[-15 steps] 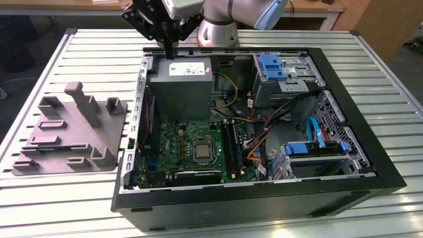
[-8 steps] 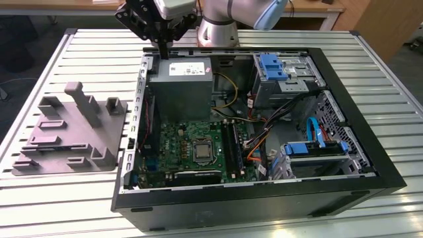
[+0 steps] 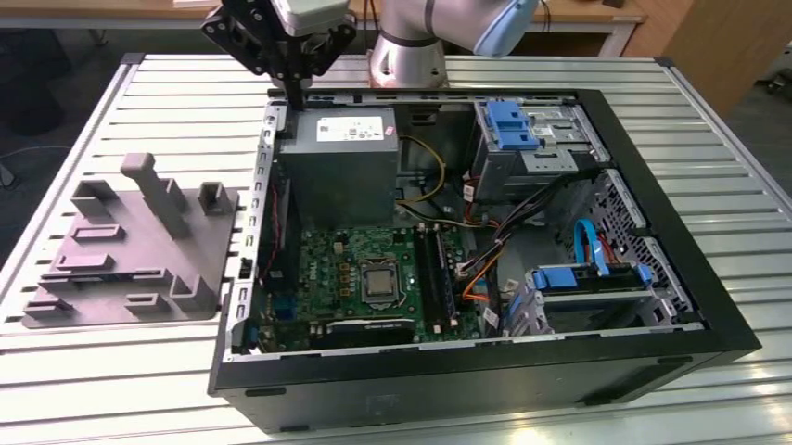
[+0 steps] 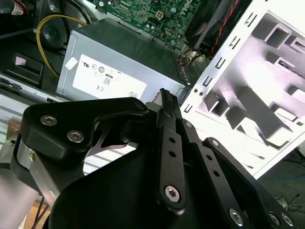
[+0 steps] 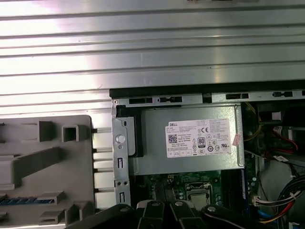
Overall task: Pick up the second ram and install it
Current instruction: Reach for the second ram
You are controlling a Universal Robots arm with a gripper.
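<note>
My gripper (image 3: 295, 98), clenched empty, hangs over the open computer case (image 3: 696, 308) by its power supply (image 3: 337, 176); the memory stick (image 5: 19, 200) lies in the grey holder (image 3: 124, 269) on the table (image 3: 718, 139).

work surface is a slatted aluminium table (image 3: 111, 389), ribs running left to right across the exterior view, bare metal with no cover. overhead light glares hard off it, and the slats (image 5: 143, 43) on the far side wash out to bright white bands in the first wrist view. past the far edge sits a light wooden desk (image 3: 581, 14), a wooden panel (image 3: 718, 46) stands at the exterior view's far right, and the floor (image 3: 37, 148) off both sides is dark grey, with a dark shape (image 3: 31, 102) at far left that i can't identify.
</note>
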